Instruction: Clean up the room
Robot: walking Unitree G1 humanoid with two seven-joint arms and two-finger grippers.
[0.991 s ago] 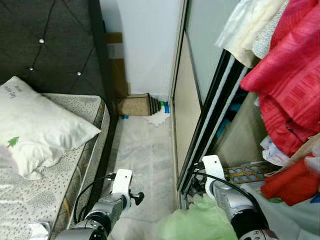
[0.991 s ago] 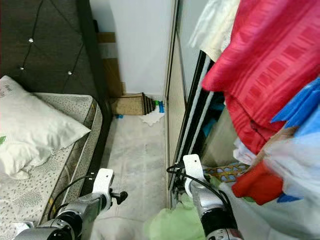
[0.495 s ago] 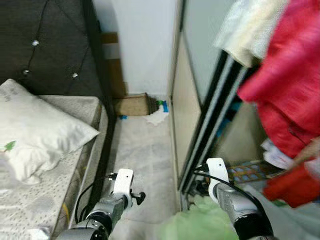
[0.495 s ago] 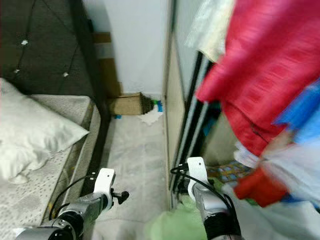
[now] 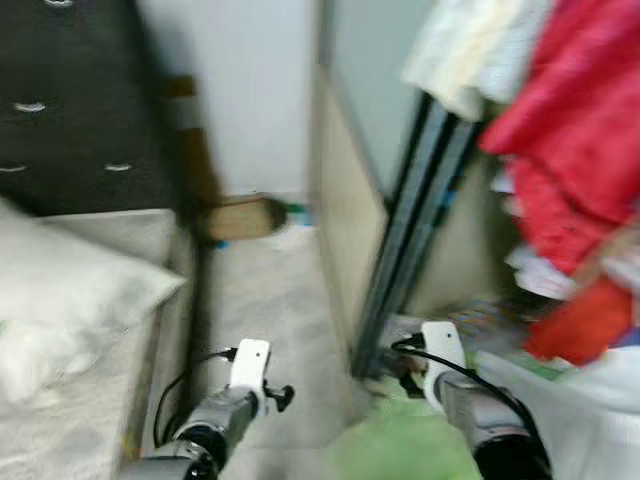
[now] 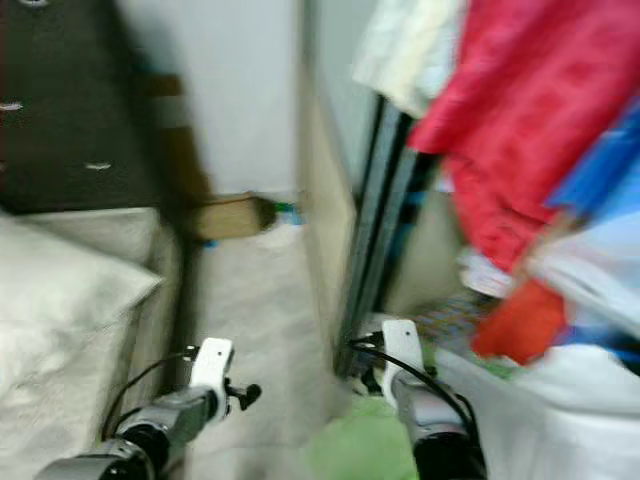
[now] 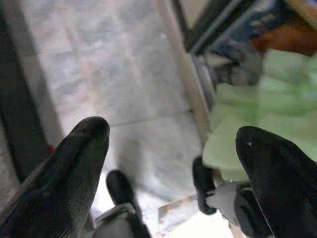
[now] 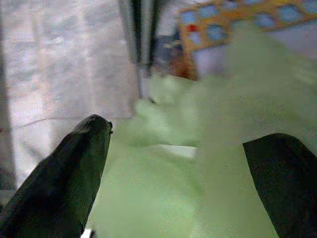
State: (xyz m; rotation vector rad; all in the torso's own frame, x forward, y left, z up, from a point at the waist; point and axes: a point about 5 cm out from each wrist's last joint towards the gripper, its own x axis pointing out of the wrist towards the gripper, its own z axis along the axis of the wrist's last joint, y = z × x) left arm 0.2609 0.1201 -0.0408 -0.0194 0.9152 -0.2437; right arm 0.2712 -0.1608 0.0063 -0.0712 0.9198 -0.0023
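A pale green cloth (image 5: 400,455) bunches low in front of me, under my right forearm. In the right wrist view the green cloth (image 8: 198,148) spreads across the gap between the two black fingers (image 8: 64,173), which stand wide apart; I cannot tell whether they touch it. My right gripper (image 5: 405,365) hangs by the foot of the wardrobe's sliding door track (image 5: 400,250). My left gripper (image 7: 173,163) is open over bare marble floor (image 7: 124,89), with nothing between its fingers. Red clothes (image 5: 570,150) and white ones (image 5: 460,50) hang in the wardrobe on my right.
A bed with a white pillow (image 5: 60,310) and a dark tufted headboard (image 5: 70,100) lies on my left. A narrow strip of floor (image 5: 260,300) runs ahead to the wall, where a brown box (image 5: 235,217) and small litter sit. More clothes (image 5: 590,320) pile up low in the wardrobe.
The whole picture has slid left and blurred, so the camera has turned right. Both arms have shifted slightly and the green cloth stays under the right forearm.
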